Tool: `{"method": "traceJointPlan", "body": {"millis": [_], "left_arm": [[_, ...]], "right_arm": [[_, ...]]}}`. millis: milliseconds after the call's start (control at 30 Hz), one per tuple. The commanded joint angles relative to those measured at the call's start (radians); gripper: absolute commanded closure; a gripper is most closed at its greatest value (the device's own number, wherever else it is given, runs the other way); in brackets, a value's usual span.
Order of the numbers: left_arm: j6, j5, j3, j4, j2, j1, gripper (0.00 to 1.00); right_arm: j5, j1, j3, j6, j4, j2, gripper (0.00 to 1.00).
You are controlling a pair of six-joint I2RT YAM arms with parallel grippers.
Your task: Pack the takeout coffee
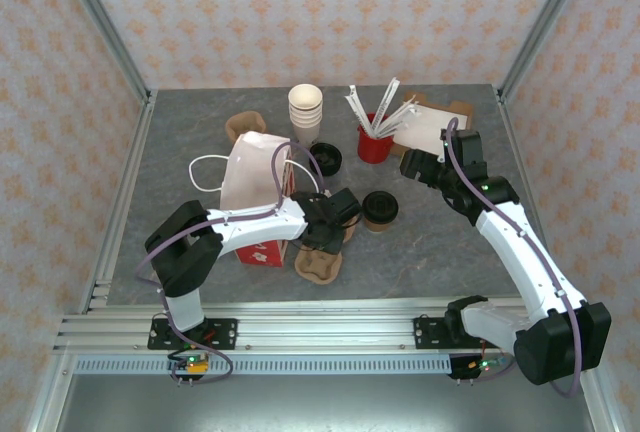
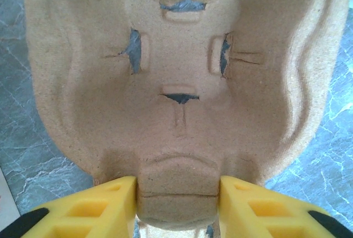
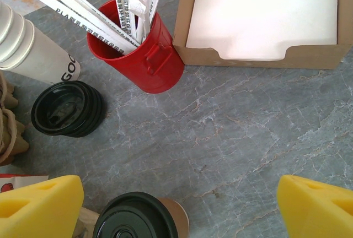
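The takeout coffee (image 1: 380, 209), a tan cup under a black lid, stands upright mid-table; in the right wrist view the takeout coffee (image 3: 135, 218) sits at the bottom edge, near the left finger. My right gripper (image 1: 415, 164) hovers behind it and to its right, and this right gripper (image 3: 179, 205) is open wide over bare table. My left gripper (image 1: 335, 214) reaches over a brown pulp cup carrier (image 1: 320, 264) beside the red-and-white bag (image 1: 258, 192). In the left wrist view the left gripper (image 2: 178, 194) presses both yellow fingers (image 2: 105, 207) against the middle ridge of the carrier (image 2: 182, 78).
A stack of loose black lids (image 1: 326, 158) and a stack of cream cups (image 1: 306, 112) stand behind the bag. A red can of straws (image 1: 375, 142) and a cardboard box of napkins (image 1: 435, 122) sit at the back right. Another pulp carrier (image 1: 243, 127) lies at the back left.
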Motion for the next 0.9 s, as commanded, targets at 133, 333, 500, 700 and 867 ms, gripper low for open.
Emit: {"method": "traceJointPlan", "body": {"millis": [133, 333, 500, 700, 867], "left_arm": [[0.001, -0.036, 0.036, -0.027, -0.018, -0.022, 0.65], [0.048, -0.078, 0.103, -0.13, -0.068, -0.093, 0.67], [0.043, -0.122, 0.11, -0.206, -0.159, -0.105, 0.68], [0.062, -0.123, 0.13, -0.255, -0.267, -0.105, 0.69], [0.143, -0.03, 0.288, -0.255, -0.288, -0.108, 0.69]], "right_arm": [[-0.002, -0.001, -0.012, -0.005, 0.011, -0.005, 0.09], [-0.004, -0.001, 0.002, -0.007, 0.001, -0.014, 0.09], [-0.028, 0.001, 0.014, 0.003, 0.0, -0.02, 0.09], [-0.034, 0.008, 0.03, 0.006, 0.002, -0.012, 0.09], [-0.035, 0.018, 0.064, 0.001, 0.002, 0.004, 0.09]]}}
